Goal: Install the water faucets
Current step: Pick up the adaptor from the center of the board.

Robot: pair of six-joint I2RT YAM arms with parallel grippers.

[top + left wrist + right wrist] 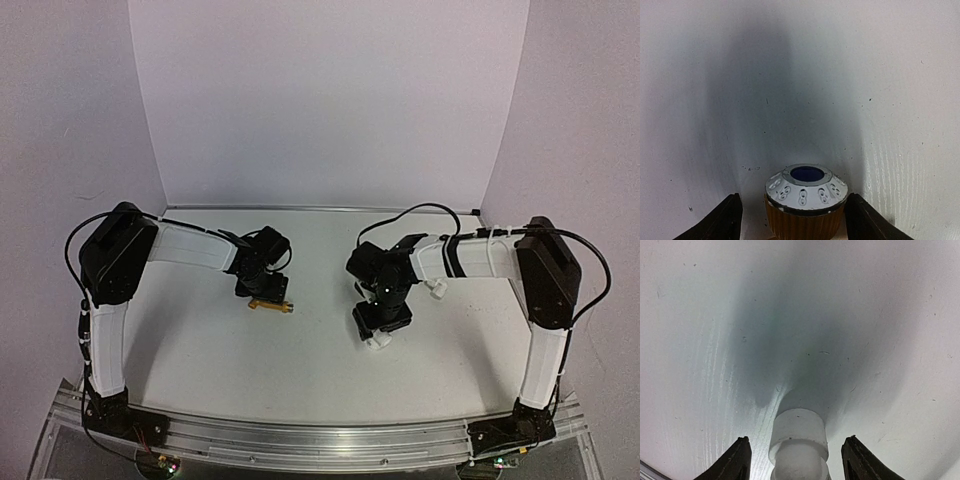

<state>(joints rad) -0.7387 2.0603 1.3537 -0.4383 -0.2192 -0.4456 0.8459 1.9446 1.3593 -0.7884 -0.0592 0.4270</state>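
Nearest me, a brushed aluminium rail [320, 437] runs along the counter's [300, 370] front edge and carries both bases. The left arm [105, 340] and right arm [545, 350] rise from it in white ribbed sleeves with black joint housings, and thin black cables [72, 250] loop over the shoulders.

Both arms fold inward over the matte white counter. The left pincer [262, 287] points down, and the orange-yellow plastic toy faucet [272, 304] lies on the counter at its 5 o'clock, left of the middle. On my left wrist feed the faucet's knob has a ribbed orange skirt and a pale grey domed cap with a dark blue disc in the centre. A ring of small embossed ovals runs round the cap, too small for me to read. The black fingers [720, 222] stand either side of the knob. A strip of bare counter shows at 9 o'clock, and the 3 o'clock finger is just beside the cap, so I read the pincer as spread wide and gripping nothing.

At 3 o'clock from there, the right pincer [381, 322] hangs over a smooth white plastic pipe fitting [797, 432], a stubby cylinder with a rounded collar. Its fingers [735, 462] are parted, with clear gaps on both sides, and hold nothing.

Farthest off, plain pale walls [330, 100] close the counter on three sides.
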